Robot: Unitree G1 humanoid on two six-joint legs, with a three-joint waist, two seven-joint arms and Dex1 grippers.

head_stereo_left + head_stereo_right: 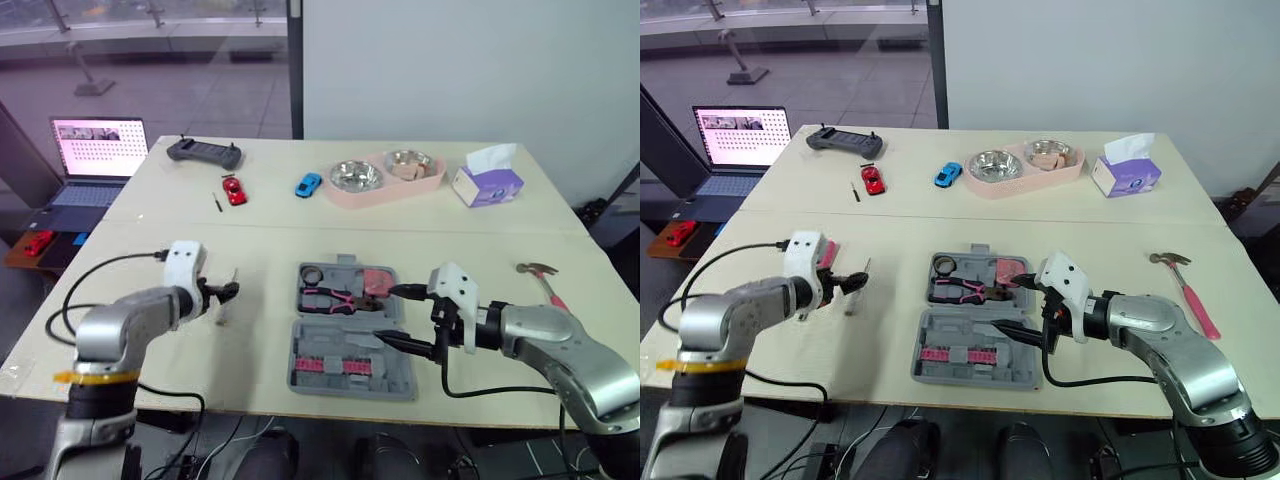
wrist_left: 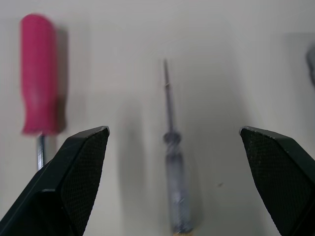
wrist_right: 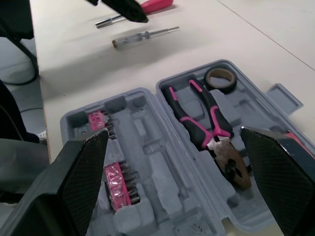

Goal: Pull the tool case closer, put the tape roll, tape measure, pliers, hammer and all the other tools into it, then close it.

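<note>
The grey tool case lies open near the table's front edge. In its far half lie pink-handled pliers, a tape roll and a pink tape measure. Pink bit holders sit in the near half. My right gripper hovers open over the case's right side, holding nothing. My left gripper is open just above a clear-handled screwdriver, which lies between its fingers. A pink-handled screwdriver lies beside it. The hammer rests on the table right of the case.
At the back stand a pink tray with two metal bowls, a tissue box, a red toy car, a blue toy car and a black controller. A laptop sits off the table's left.
</note>
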